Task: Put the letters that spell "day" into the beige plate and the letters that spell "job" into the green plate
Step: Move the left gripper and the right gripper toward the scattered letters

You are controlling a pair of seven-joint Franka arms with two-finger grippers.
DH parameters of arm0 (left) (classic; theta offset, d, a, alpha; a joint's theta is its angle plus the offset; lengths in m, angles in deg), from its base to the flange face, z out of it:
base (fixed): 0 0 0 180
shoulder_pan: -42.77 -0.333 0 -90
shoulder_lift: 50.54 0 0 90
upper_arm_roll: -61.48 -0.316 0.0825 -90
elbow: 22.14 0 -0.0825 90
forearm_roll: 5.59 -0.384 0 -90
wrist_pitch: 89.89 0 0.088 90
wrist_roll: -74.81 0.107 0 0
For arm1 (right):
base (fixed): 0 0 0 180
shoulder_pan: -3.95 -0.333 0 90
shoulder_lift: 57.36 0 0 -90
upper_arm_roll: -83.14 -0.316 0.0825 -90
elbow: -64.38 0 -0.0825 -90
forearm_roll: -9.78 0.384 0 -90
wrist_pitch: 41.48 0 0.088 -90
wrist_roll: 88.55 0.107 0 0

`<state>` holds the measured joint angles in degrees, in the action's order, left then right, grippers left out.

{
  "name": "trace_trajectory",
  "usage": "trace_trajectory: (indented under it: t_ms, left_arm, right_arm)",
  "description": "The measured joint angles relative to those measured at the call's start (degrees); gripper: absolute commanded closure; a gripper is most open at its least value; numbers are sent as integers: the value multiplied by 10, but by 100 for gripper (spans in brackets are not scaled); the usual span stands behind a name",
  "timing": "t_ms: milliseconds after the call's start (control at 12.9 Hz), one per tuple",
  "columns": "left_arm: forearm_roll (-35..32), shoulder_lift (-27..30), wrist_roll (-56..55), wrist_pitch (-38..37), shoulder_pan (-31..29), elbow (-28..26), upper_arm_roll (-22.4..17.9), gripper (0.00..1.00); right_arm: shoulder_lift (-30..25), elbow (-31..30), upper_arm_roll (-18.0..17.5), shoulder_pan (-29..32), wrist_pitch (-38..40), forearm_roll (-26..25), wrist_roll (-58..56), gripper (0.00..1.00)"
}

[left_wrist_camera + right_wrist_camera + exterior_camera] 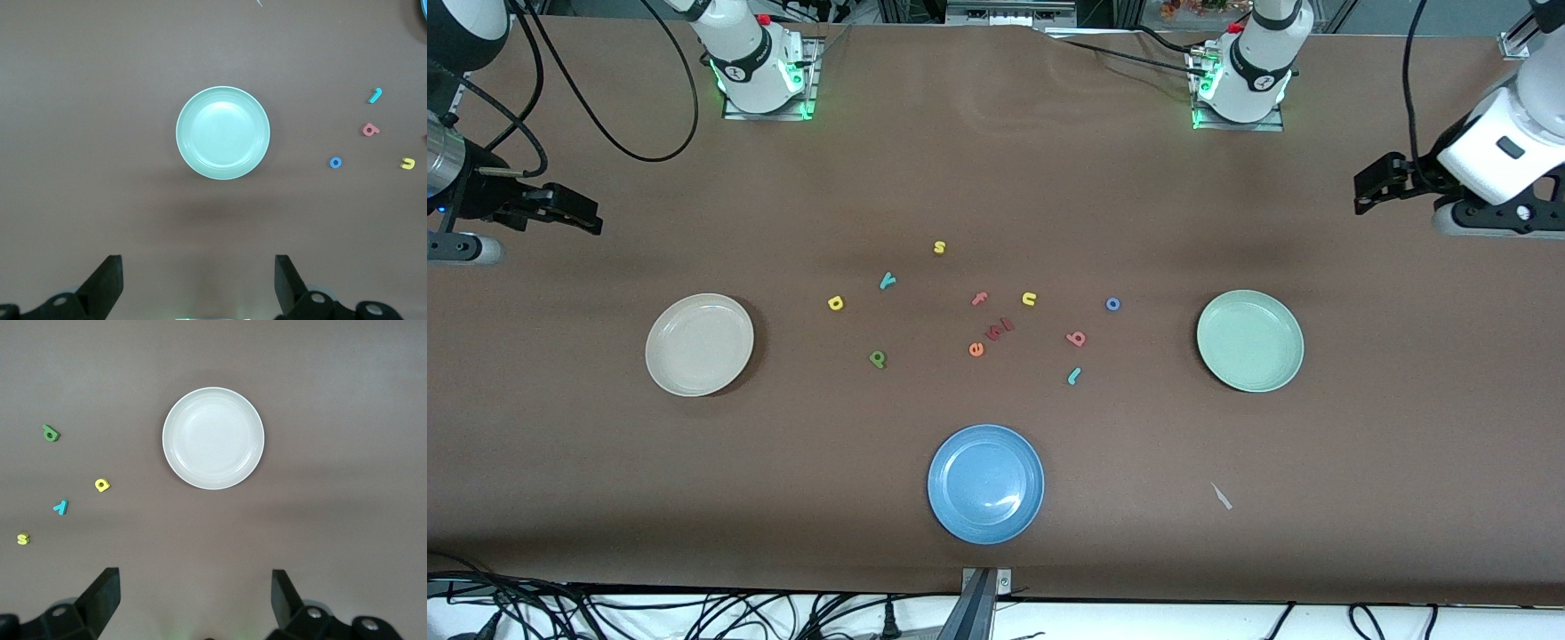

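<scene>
The beige plate (699, 344) lies toward the right arm's end of the table, and the green plate (1250, 340) toward the left arm's end. Between them lie the yellow round letter (835, 303), teal "y" (887, 281) and green stemmed letter (878, 358), closer to the beige plate. The blue "o" (1112, 304), pink "b" (1077, 338) and teal "j" (1074, 376) are closer to the green plate. My right gripper (594, 221) hangs open and empty high above the beige plate (213, 438). The left gripper (1360, 190) is open and empty high above the green plate (223, 133).
A blue plate (985, 483) sits nearest the front camera, at mid-table. Other letters lie among the task ones: a yellow "s" (939, 247), pink "f" (979, 299), yellow "u" (1029, 299), orange "e" (975, 349) and dark red pieces (1000, 329). A small white scrap (1221, 496) lies near the front edge.
</scene>
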<state>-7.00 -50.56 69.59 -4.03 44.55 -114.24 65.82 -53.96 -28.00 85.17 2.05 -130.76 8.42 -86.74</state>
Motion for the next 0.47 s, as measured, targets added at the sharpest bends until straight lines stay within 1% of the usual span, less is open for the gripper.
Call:
trace_trajectory:
  t_ms: [465]
  left_arm:
    - [6,-31,-108,1,1,-6,41,0]
  right_arm:
    - [0,0,0,0,0,0,0,0]
